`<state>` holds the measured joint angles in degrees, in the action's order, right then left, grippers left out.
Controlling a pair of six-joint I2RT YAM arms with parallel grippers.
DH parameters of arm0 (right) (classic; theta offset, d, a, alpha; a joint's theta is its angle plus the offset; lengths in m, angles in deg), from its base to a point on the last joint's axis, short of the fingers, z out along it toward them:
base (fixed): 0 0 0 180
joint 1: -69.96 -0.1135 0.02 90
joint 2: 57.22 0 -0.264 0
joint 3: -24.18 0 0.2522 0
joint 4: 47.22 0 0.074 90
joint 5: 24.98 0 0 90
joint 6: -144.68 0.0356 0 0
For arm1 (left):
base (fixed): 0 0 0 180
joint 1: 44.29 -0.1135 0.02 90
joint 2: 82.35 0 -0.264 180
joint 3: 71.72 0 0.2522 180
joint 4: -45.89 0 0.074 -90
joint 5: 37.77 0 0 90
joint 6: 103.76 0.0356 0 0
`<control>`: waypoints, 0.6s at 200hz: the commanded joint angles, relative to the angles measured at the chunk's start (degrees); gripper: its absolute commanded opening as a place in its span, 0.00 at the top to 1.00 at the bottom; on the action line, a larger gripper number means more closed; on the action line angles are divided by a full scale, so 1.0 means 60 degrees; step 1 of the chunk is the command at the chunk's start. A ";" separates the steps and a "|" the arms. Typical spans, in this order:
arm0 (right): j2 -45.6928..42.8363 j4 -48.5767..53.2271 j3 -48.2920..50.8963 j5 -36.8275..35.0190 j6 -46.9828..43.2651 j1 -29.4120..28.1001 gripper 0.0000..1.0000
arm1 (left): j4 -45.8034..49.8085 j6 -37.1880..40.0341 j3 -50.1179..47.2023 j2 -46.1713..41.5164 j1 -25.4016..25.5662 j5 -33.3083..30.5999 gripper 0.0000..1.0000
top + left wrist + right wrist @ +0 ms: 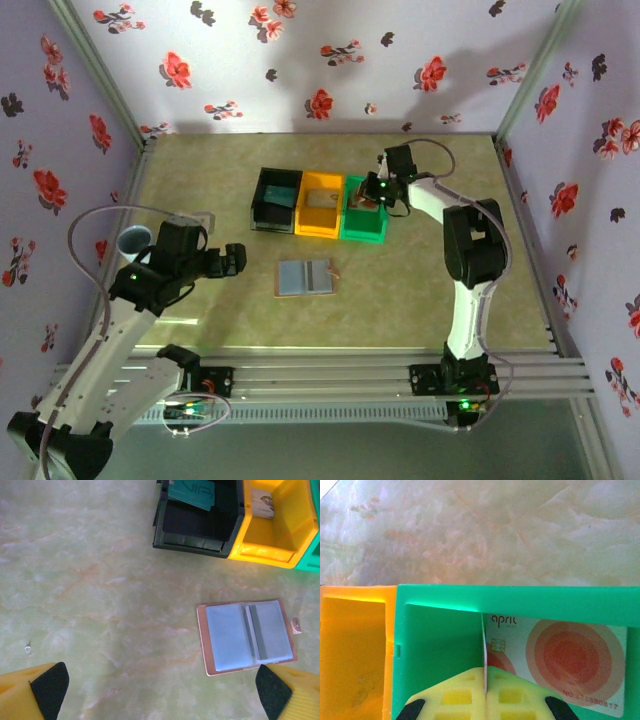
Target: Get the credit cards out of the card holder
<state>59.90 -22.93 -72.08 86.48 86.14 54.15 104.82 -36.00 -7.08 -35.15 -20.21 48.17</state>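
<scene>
The card holder (305,277) (247,636) lies open and flat on the table, blue-grey inside up, its clasp tab (296,625) on the right. My left gripper (232,260) (160,692) hangs open just left of it with nothing between its fingers. My right gripper (372,200) (485,680) is down in the green bin (364,228) (445,645), shut on a thin pale card seen edge-on (484,640). A pale card with orange-red rings (570,655) shows right behind it in that bin. A teal-green card (192,492) rests in the black bin (195,525).
The black bin (272,215), the orange bin (318,222) (270,535) and the green bin stand side by side behind the holder. A pale card (262,502) lies in the orange bin. A blue cup (132,238) stands at the far left. Bare table lies left of the holder.
</scene>
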 commanded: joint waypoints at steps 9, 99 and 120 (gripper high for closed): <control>0.0224 -0.0044 -0.0378 -0.0081 -0.0080 -0.0033 1.00 | -0.0101 0.0191 -0.0100 -0.0004 -0.0092 0.0000 0.00; 0.0001 0.0340 -0.0600 -0.0278 -0.0142 -0.0001 0.73 | -0.0116 0.0202 -0.0122 0.0000 -0.0095 0.0015 0.00; -0.0134 0.0633 -0.0797 -0.0330 -0.0221 0.0010 0.67 | -0.0116 0.0206 -0.0122 -0.0004 -0.0094 0.0031 0.00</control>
<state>60.82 -21.58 -73.92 85.60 85.92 54.11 104.67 -35.82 -7.15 -35.15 -20.21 48.17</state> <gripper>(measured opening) 0.308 0.997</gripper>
